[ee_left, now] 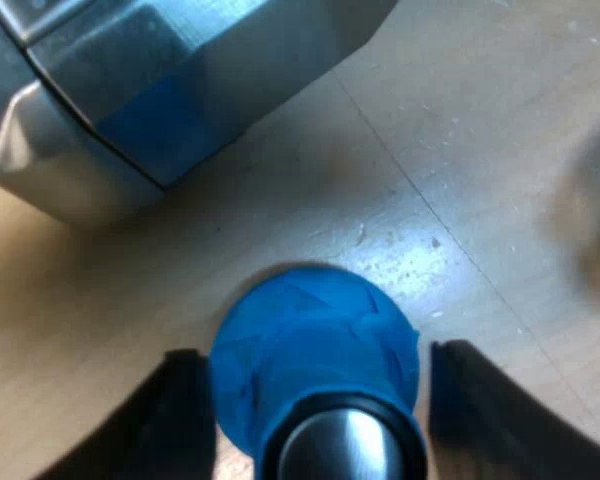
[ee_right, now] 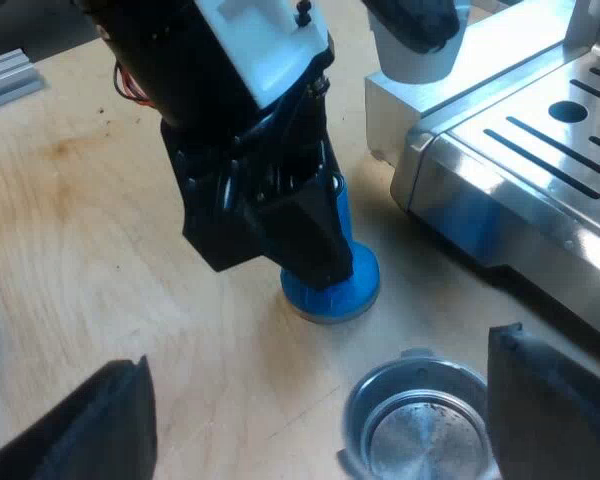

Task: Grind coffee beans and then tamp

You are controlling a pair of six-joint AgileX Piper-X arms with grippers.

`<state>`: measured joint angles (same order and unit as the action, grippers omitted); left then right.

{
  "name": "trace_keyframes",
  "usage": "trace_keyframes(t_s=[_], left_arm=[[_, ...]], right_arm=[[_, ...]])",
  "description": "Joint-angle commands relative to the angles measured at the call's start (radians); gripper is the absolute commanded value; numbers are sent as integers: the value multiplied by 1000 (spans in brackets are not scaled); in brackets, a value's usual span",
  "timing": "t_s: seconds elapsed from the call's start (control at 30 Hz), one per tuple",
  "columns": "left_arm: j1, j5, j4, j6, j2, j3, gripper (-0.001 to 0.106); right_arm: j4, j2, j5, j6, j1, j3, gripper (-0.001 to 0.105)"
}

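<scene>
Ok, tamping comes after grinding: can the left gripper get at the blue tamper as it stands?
Probably yes: the left gripper is open, with a finger on either side of the blue tamper standing on the table. Nothing lies between, and the espresso machine stands apart.

Light is bright and falls from above. On the wooden table (ee_left: 500, 150) a pale patch of glare lies just beside the blue tamper (ee_left: 315, 340), and the tamper's metal top carries a white highlight. The side of the espresso machine (ee_left: 130, 110) mirrors the tamper as a blue smear, and the wood under the machine is in shadow. In the right wrist view the machine's steel gleams with the same blue tint, a faint shadow rings the tamper's base, and the metal holder (ee_right: 420, 430) shines dully.
</scene>
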<state>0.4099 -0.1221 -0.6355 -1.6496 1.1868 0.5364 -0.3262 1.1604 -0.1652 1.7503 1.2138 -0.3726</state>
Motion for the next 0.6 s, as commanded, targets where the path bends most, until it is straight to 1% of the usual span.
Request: trace_keyframes(t_s=[0.03,0.07,0.1,0.13,0.2,0.23,0.43,0.6], left_arm=[[3,15,-21,-9,0,6,34],[3,15,-24,-9,0,6,30],[3,15,-27,-9,0,6,23],[3,15,-30,-9,0,6,19],[3,15,-43,-9,0,6,1],[3,15,-44,-5,0,6,0],[3,15,-56,-5,-5,9,0],[3,15,-82,-1,-84,9,0]], right_arm=[[-15,-1,5,4,2,-1,69],[-15,-1,5,4,2,-1,69],[-13,-1,5,4,2,-1,69],[-13,-1,5,4,2,-1,69],[-13,-1,5,4,2,-1,69],[-11,-1,5,4,2,-1,69],[-9,-1,5,4,2,-1,69],[-9,-1,5,4,2,-1,69]])
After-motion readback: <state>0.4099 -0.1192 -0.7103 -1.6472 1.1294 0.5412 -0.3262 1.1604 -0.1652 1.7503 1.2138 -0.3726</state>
